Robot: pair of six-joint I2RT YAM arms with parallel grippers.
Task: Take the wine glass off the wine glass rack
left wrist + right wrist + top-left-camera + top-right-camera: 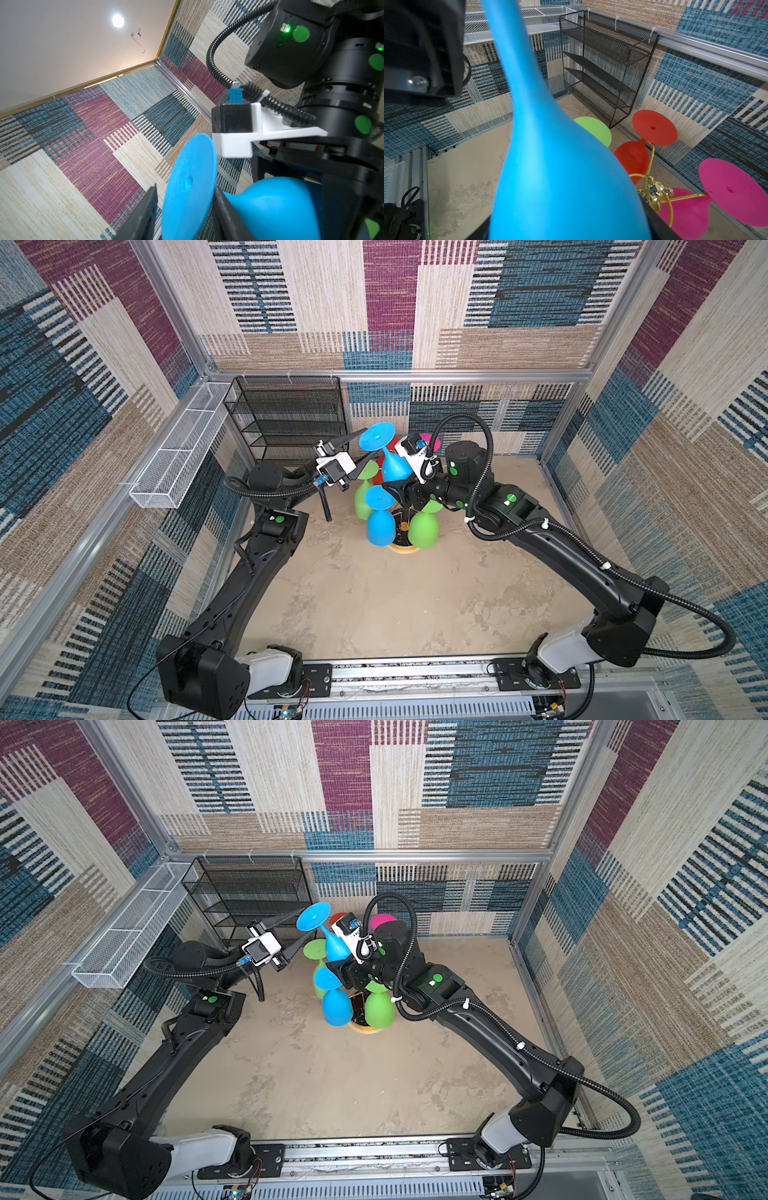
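A blue wine glass [394,467] [336,947] hangs tilted above the gold wine glass rack [651,158], clear of its arms. My right gripper [401,480] [569,224] is shut on its bowl [560,176]. The glass's round foot [187,187] points to the left. My left gripper [370,444] [186,187] is open and straddles that foot. One finger lies against the foot's stem side, and a gap shows at the other. The rack's black base with its gold rim [401,551] [365,1029] stands on the table under the glass.
Other glasses hang foot-up on the rack: blue [380,526], two green [424,529] [363,502], red [654,127] and pink [733,191]. A black mesh shelf unit [291,418] stands at the back wall. A long white mesh basket [183,448] runs along the left wall.
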